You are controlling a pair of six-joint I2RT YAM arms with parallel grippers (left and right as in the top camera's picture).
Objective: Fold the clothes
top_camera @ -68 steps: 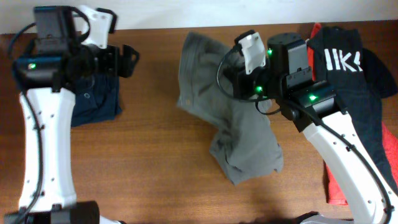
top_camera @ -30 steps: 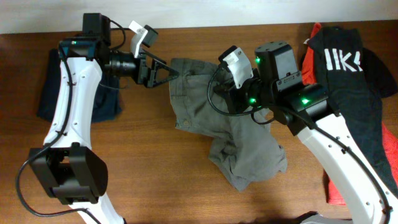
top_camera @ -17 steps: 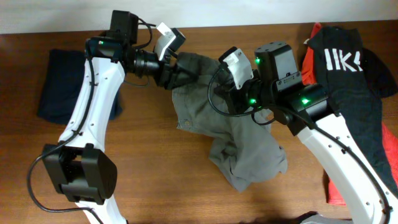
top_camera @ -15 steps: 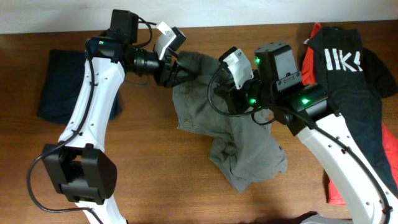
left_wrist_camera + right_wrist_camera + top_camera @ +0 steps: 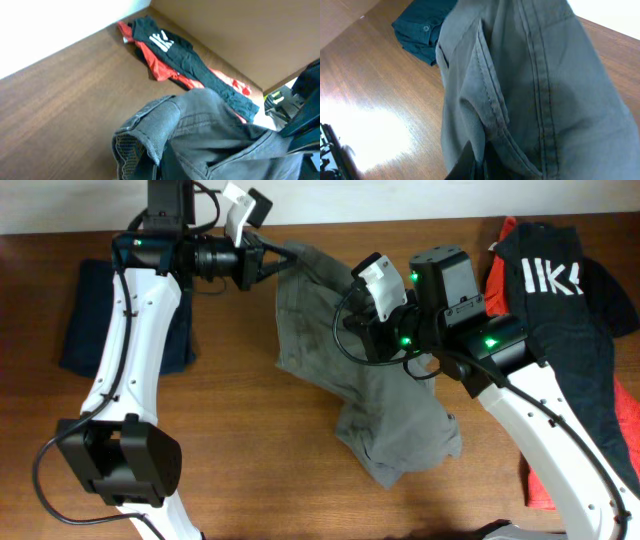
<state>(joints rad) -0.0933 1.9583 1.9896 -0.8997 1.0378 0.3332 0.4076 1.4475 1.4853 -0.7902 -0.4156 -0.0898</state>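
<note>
Wooden table, left pincer clenched on grey-khaki trousers (a corner), right pincer likewise

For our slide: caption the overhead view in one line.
Left gripper and right gripper grip the grey trousers, partly raised off the table.

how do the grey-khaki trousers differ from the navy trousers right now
The grey-khaki trousers are light; the navy trousers are dark. The grey-khaki trousers are wrinkled, one end lifted by the left gripper; the navy trousers lie flat and compact, untouched. Both rest at least partly on the table.
</note>
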